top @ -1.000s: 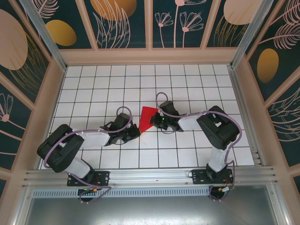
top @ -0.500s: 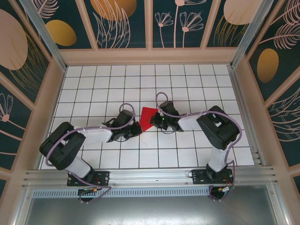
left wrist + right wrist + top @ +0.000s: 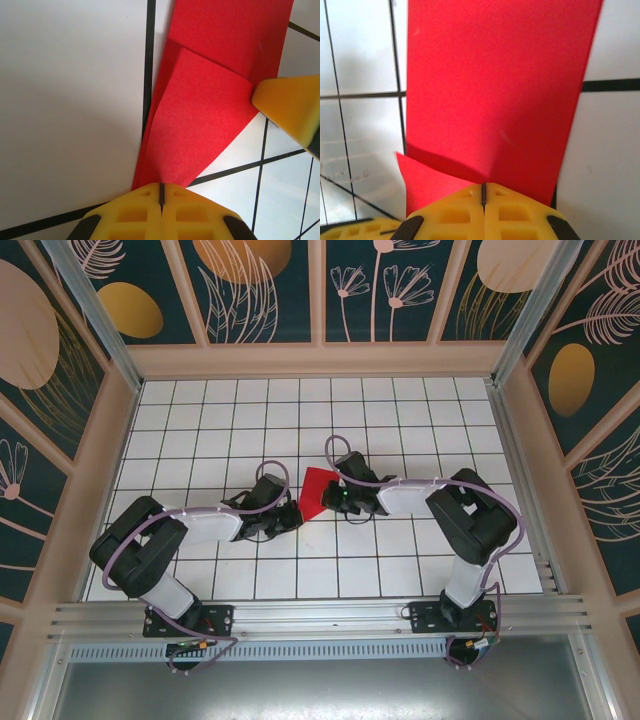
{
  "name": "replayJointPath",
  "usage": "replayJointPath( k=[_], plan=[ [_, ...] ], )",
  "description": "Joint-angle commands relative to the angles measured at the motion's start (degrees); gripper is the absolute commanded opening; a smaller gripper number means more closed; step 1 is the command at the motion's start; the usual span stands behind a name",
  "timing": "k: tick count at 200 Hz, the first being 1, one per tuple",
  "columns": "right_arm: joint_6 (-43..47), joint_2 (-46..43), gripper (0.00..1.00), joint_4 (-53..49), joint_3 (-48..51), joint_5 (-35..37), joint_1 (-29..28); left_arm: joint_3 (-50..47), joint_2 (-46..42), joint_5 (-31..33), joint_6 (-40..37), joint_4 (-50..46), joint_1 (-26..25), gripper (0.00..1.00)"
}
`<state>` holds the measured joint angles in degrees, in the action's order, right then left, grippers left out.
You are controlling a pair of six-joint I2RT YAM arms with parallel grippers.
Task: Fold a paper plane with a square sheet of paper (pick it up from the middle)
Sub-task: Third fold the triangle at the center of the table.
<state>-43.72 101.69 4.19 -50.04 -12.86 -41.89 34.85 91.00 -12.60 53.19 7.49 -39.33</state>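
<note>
The folded bright red paper sheet (image 3: 314, 490) is lying on the white grid-tiled table (image 3: 200, 430) between 2 grippers. The left gripper (image 3: 295, 519), jaws closed, is touching its pointed near tip, and the right gripper (image 3: 326, 502), also closed, is touching its right side.

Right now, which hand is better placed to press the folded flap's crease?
Left, probably. The left hand, shut, sits at the narrow end of the folded flap of the red paper, crease running straight ahead. The right hand, shut, rests at the flap's far corner.
</note>
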Motion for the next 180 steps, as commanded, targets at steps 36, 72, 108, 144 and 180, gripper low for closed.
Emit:
replayJointPath(
  k=[36, 72, 108, 144, 180],
  plan=[
    [-1.46, -0.02, 0.00, 2.00, -1.38, -1.56, -4.58, -0.48, 2.51, 0.75, -0.19, -3.27, 0.21, 0.00],
    [-2.46, 2.42, 0.00, 4.15, -2.09, -3.28, -5.05, -0.56, 2.42, 0.60, -0.36, -3.38, 0.19, 0.00],
    [-2.69, 4.18, 0.00, 4.76, -2.13, -4.76, -5.31, -0.66, 2.51, 0.34, -0.50, -3.00, 0.18, 0.00],
    [-3.23, 4.79, 0.00, 2.86, -0.82, -2.12, -4.45, -1.08, 2.60, 1.41, -0.39, -4.95, 0.16, 0.00],
    [-3.90, 1.30, 0.00, 4.28, 6.49, -0.15, 2.27, -3.52, 2.36, 1.65, -1.39, -4.57, 0.19, 0.00]
  ],
)
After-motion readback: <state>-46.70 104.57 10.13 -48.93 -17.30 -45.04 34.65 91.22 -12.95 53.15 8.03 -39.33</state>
